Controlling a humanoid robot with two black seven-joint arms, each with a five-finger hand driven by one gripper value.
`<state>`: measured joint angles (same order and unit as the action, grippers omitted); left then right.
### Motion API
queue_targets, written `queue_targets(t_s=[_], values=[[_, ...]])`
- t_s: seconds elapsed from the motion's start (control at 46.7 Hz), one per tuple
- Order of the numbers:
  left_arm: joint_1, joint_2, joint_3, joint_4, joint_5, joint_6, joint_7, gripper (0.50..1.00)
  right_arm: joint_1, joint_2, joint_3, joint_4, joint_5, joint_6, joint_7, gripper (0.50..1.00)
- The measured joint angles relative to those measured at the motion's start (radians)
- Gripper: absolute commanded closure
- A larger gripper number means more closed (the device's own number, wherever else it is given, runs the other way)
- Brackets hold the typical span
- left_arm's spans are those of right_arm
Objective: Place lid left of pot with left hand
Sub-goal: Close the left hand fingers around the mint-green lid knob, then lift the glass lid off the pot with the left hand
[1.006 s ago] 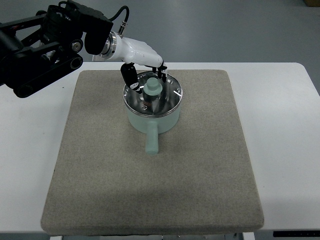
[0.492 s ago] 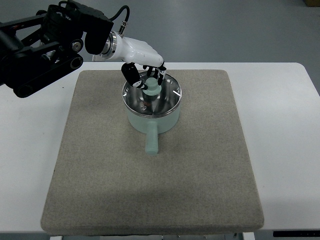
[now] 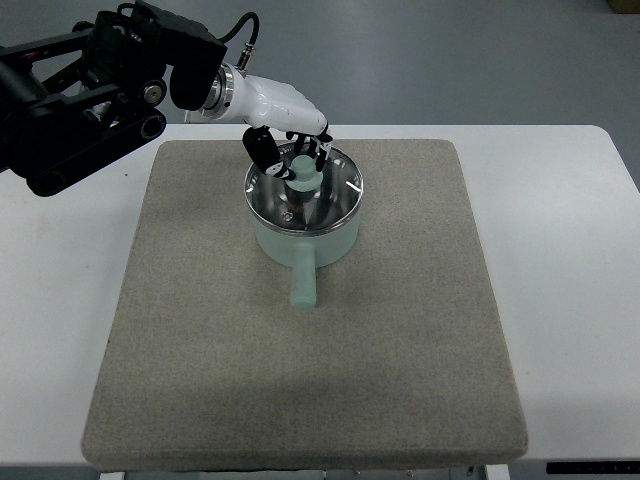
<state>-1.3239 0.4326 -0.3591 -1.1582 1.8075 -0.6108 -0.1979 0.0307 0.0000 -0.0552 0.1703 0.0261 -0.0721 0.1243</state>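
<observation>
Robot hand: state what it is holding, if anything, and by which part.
The left robot hand grips the lid by its pale green knob, fingers closed around it. The lid sits on the pot.

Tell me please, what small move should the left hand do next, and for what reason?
Probably lift straight up. The left hand has its fingers closed around the knob of the lid, which sits on the pot. The mat to the pot's left is free, but the lid likely must clear the rim before going sideways.
</observation>
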Motion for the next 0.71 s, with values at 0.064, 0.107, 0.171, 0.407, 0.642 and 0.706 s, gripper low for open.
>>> queue_targets(t_s=[0.064, 0.107, 0.171, 0.407, 0.642, 0.706], values=[[0.000, 0.000, 0.000, 0.000, 0.000, 0.000, 0.000, 0.956, 0.000, 0.000, 0.000, 0.000, 0.000, 0.000, 0.000, 0.576], [0.000, 0.000, 0.000, 0.000, 0.001, 0.000, 0.000, 0.992, 0.000, 0.000, 0.000, 0.000, 0.000, 0.000, 0.000, 0.576], [0.000, 0.000, 0.000, 0.000, 0.001, 0.000, 0.000, 1.000, 0.000, 0.000, 0.000, 0.000, 0.000, 0.000, 0.000, 0.576], [0.000, -0.002, 0.000, 0.001, 0.001, 0.000, 0.001, 1.000, 0.000, 0.000, 0.000, 0.000, 0.000, 0.000, 0.000, 0.576], [-0.011, -0.004, 0.000, 0.003, -0.002, 0.000, 0.002, 1.000, 0.000, 0.000, 0.000, 0.000, 0.000, 0.000, 0.000, 0.576], [-0.014, -0.005, 0.000, 0.003, -0.003, 0.000, 0.002, 1.000, 0.000, 0.000, 0.000, 0.000, 0.000, 0.000, 0.000, 0.576]])
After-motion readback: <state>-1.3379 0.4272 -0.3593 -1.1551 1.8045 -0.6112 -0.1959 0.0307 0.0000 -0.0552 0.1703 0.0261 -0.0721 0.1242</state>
